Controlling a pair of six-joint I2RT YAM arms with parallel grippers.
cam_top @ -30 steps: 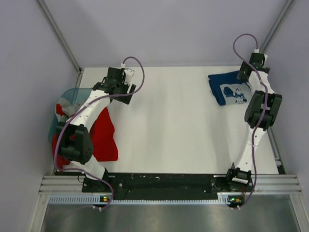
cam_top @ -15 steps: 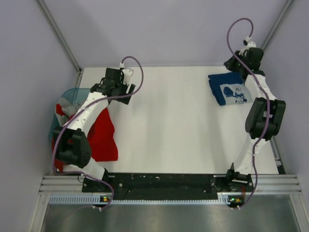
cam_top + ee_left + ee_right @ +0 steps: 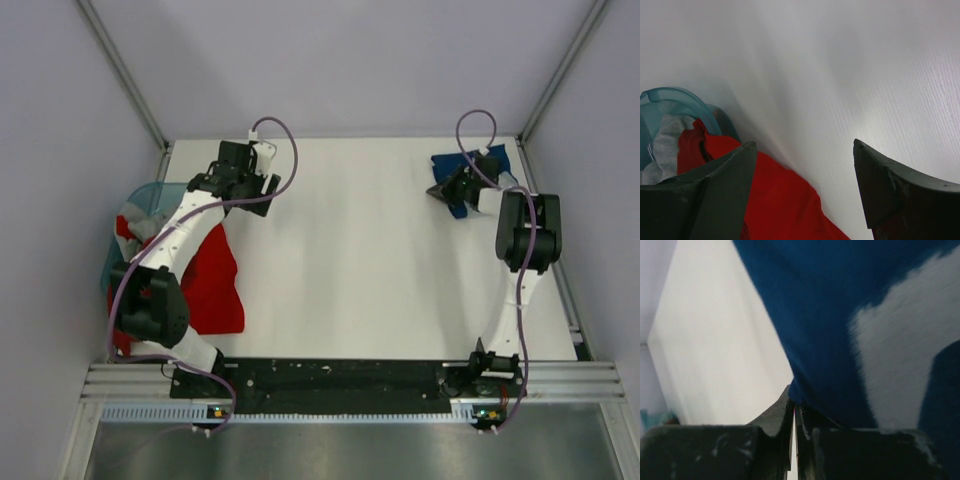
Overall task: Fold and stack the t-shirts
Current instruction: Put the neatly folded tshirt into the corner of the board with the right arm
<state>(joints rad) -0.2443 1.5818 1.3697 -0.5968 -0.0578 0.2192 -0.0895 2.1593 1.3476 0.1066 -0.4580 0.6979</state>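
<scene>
Bench (image 3: 350, 260) carries the navy t-shirt (image 3: 840, 315) far right, our right hand (image 3: 794, 402) closed at its edge; our left hand (image 3: 804, 145) gapes near the red t-shirt (image 3: 785, 210).

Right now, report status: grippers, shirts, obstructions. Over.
Left gripper open above table beside red shirt. Right gripper shut at edge of navy shirt, hold on cloth unclear. Red shirt hangs out of basket, grey shirt inside. Nothing in the way.

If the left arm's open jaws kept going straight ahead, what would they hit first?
Probably the bare white table: the left gripper points down at it. The red t-shirt lies just off that line, though depth is unclear.
</scene>
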